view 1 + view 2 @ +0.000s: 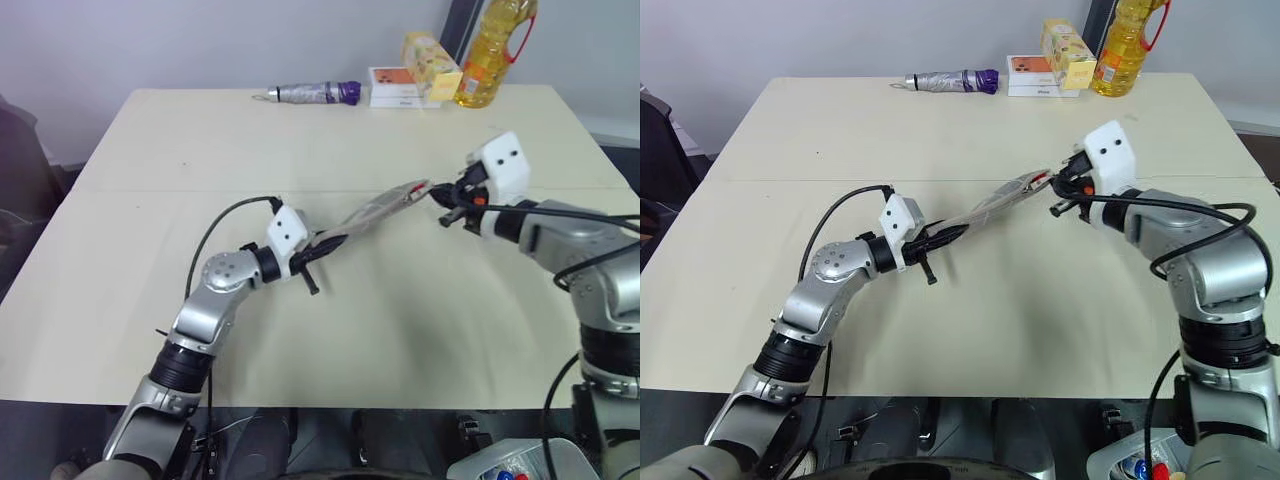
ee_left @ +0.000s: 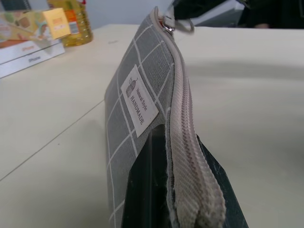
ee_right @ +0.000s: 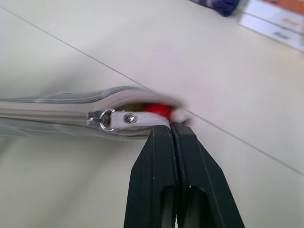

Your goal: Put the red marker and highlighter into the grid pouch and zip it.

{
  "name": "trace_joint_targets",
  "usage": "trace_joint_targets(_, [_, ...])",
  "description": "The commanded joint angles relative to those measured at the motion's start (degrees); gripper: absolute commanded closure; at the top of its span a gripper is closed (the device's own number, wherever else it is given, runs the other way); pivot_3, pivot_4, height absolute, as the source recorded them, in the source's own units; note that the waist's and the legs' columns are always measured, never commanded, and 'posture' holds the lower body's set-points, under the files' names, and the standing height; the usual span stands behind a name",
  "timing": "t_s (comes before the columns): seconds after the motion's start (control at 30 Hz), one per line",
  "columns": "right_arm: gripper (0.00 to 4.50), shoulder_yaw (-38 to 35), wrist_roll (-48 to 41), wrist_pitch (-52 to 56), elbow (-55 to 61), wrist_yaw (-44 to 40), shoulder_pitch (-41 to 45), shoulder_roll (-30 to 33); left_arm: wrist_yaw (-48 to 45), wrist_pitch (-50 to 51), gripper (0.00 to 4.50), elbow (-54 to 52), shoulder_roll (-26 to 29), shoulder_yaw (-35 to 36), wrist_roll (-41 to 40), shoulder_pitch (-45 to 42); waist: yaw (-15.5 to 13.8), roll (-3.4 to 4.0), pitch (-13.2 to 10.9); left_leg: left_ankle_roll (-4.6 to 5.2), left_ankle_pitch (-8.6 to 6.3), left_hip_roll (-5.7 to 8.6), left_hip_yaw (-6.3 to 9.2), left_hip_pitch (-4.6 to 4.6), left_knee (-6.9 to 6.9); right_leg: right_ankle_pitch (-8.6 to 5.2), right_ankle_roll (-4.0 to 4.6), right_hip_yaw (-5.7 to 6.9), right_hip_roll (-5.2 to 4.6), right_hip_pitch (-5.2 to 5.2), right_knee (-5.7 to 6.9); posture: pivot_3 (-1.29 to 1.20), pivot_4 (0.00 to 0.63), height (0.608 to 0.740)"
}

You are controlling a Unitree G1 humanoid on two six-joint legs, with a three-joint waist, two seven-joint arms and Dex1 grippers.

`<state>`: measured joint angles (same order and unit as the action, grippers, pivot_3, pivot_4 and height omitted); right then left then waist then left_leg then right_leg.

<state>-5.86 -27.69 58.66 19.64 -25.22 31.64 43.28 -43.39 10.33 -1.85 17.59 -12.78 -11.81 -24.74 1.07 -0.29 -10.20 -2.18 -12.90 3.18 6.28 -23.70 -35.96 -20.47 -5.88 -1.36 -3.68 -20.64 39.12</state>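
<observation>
Grid pouch | grey, white-checked, white label | zipper mostly closed

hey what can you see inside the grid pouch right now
Through the small gap left at the zipper end of the grid pouch, something red shows, with a sliver of yellowish beside it. The fabric covers everything else inside, so whether both pens are in cannot be confirmed.

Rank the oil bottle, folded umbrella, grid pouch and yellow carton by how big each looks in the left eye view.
1. oil bottle, cut off by the picture's top
2. grid pouch
3. folded umbrella
4. yellow carton

All but the pouch lie farther from the camera, so true sizes stay unsure.
</observation>
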Motion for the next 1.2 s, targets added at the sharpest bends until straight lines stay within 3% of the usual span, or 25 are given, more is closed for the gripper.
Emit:
trace_joint_targets(0.03, [4.48, -2.86, 3.00, -2.02, -0.74, 1.00, 2.13, 2.62, -0.54, -1.10, 4.50, 2.47, 2.32, -0.02, 2.31, 1.77, 0.01, 0.00, 0.00, 0.00, 0.00, -0.01, 0.00, 0.00, 0.00, 0.00, 0.00, 0.00, 0.00, 0.00, 0.00, 0.00, 0.150, 0.740])
trace_joint_targets(0.47, [4.48, -3.90, 5.16, -4.20, -2.22, 1.04, 1.35, 3.72, -1.46, -1.65, 4.50, 2.53, 5.32, -0.34, 2.97, 3.20, 0.05, 0.00, 0.00, 0.00, 0.00, -0.02, 0.01, 0.00, 0.01, 0.00, 0.00, -0.01, 0.00, -0.01, 0.00, 0.00, 0.150, 0.740])
trace_joint_targets(0.7, [4.48, -1.89, 2.67, -4.02, 1.85, -3.81, -1.14, 4.25, -1.96, -1.64, 4.50, 2.60, 6.30, -0.98, 3.58, 3.10, -0.19, 0.00, 0.00, 0.00, 0.00, -0.01, 0.01, -0.01, 0.01, 0.00, 0.00, -0.03, -0.01, 0.00, 0.00, 0.00, 0.150, 0.740])
trace_joint_targets(0.8, [3.70, -1.32, 0.39, -3.19, 4.80, -7.38, -3.35, 4.87, -2.56, 0.36, 4.50, 2.28, 6.04, -0.48, 1.95, 3.02, -0.07, 0.01, 0.00, 0.00, 0.00, -0.01, 0.00, -0.01, 0.01, 0.00, 0.00, -0.03, 0.00, -0.01, 0.00, 0.00, 0.150, 0.740])
trace_joint_targets(0.9, [2.21, -1.45, -1.23, -3.12, 7.35, -10.40, -5.41, 6.14, -3.37, 3.71, 3.49, 0.83, 5.53, 0.97, -0.98, 3.30, -0.16, 0.01, -0.01, 0.01, -0.01, -0.01, 0.01, -0.01, 0.01, 0.00, 0.00, -0.03, -0.01, -0.01, 0.00, 0.00, 0.150, 0.740])
trace_joint_targets(1.03, [0.20, -2.92, -1.60, -4.52, 8.53, -12.78, -8.27, 7.81, -3.60, 7.35, 1.57, -2.18, 6.32, 2.30, -2.89, 4.51, -0.32, 0.00, -0.01, 0.01, -0.01, -0.01, 0.04, -0.05, -0.01, 0.00, 0.00, -0.03, -0.03, -0.01, -0.02, 0.00, 0.150, 0.740])
trace_joint_targets(1.1, [0.00, -4.34, -0.78, -6.91, 8.33, -14.31, -10.84, 9.15, -4.27, 10.78, 0.64, -5.14, 7.83, 4.37, -5.49, 6.26, -0.34, -0.01, -0.02, 0.01, -0.01, -0.01, 0.04, -0.06, -0.02, 0.00, 0.00, -0.02, -0.05, -0.01, -0.03, 0.00, 0.150, 0.740])
trace_joint_targets(1.2, [0.00, -7.85, 0.15, -10.32, 6.20, -14.62, -13.65, 9.46, -4.74, 16.80, 0.64, -9.77, 10.56, 8.97, -10.66, 9.74, -0.10, -0.01, -0.03, 0.03, -0.02, -0.01, 0.04, -0.09, 0.02, 0.00, 0.00, -0.03, -0.07, -0.03, -0.06, 0.00, 0.150, 0.740])
